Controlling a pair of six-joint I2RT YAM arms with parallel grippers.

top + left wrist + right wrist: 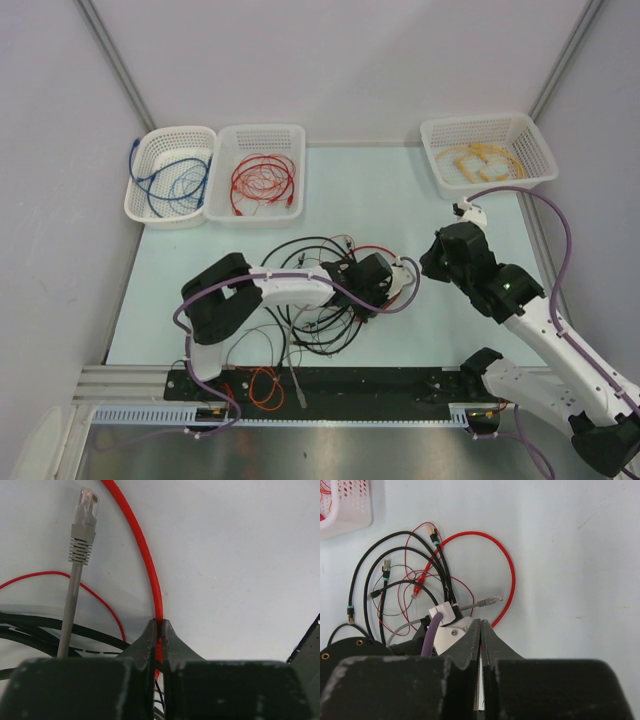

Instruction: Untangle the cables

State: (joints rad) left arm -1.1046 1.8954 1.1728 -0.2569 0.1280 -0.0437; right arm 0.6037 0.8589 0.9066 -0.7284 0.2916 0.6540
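Left gripper (pixel 159 626) clamped on red cable (pixel 146 555), pinched right at the fingertips. The cable's long axis runs from the jaws to 12 o'clock, bowing toward 11. Its jacket is round, smooth and glossy, and it looks bendy. Grey cable (pixel 75 595) lies flat at 10 o'clock, with a ribbed boot and clear plug. Black cables (pixel 30 625) at 9. The cables (pixel 320 320) heap at table centre, under the left arm, so left is nearer. Right gripper (pixel 480 624) pinched shut, empty, at 3 o'clock of the heap, apart. White mesh baskets (pixel 258 130) far, 12.
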